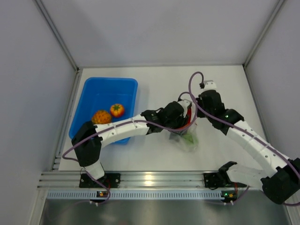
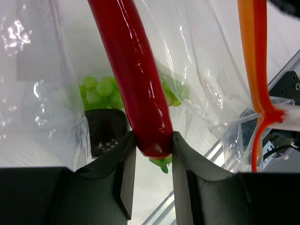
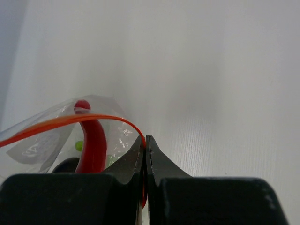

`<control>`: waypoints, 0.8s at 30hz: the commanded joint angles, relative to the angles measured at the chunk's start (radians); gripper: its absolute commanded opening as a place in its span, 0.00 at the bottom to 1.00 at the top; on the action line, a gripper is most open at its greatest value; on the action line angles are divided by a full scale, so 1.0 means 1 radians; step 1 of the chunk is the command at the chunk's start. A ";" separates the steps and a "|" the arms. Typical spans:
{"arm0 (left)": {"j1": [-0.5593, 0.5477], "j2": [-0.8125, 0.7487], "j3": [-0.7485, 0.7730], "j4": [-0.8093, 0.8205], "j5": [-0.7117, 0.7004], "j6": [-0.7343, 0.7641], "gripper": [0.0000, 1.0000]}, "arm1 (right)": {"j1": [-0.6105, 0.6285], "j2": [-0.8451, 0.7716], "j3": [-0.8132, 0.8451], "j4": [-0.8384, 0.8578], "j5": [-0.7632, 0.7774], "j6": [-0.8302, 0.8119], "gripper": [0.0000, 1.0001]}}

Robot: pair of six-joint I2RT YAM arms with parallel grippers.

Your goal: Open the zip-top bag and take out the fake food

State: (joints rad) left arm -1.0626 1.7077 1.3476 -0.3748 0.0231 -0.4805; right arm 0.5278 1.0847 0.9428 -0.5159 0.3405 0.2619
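The clear zip-top bag (image 1: 186, 139) hangs open between my two grippers at the table's middle. My right gripper (image 3: 145, 140) is shut on its orange-red zip strip (image 3: 70, 121). My left gripper (image 2: 153, 140) is shut on the stem end of the red chili pepper (image 2: 136, 70), which reaches up toward the bag's mouth. Green grapes (image 2: 101, 91) and a dark piece (image 2: 107, 131) lie at the bag's bottom. The zip strip also shows in the left wrist view (image 2: 255, 61). An orange round piece and a red one lie in the blue tray (image 1: 93, 91).
The blue tray stands at the back left of the table. White walls close in the table at the back and on both sides. A metal rail (image 1: 150, 180) runs along the near edge by the arm bases.
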 commanded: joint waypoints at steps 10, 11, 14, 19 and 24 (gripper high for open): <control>-0.013 -0.126 -0.057 0.011 0.071 0.029 0.00 | -0.014 0.093 0.125 -0.003 0.058 -0.021 0.00; -0.014 -0.129 -0.059 0.013 0.070 0.033 0.00 | -0.014 0.098 0.125 -0.003 0.051 -0.021 0.00; -0.017 -0.149 -0.071 0.031 0.048 0.036 0.00 | -0.014 0.107 0.117 -0.004 0.017 -0.023 0.00; -0.019 -0.165 -0.094 0.074 0.109 0.062 0.00 | -0.015 0.104 0.108 0.005 -0.006 -0.023 0.00; -0.022 -0.207 -0.143 0.161 0.113 0.068 0.00 | -0.034 0.115 0.111 0.002 -0.047 -0.021 0.00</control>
State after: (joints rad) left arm -1.0660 1.5909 1.2282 -0.3004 0.0822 -0.4400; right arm 0.5278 1.1873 1.0180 -0.5213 0.2565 0.2615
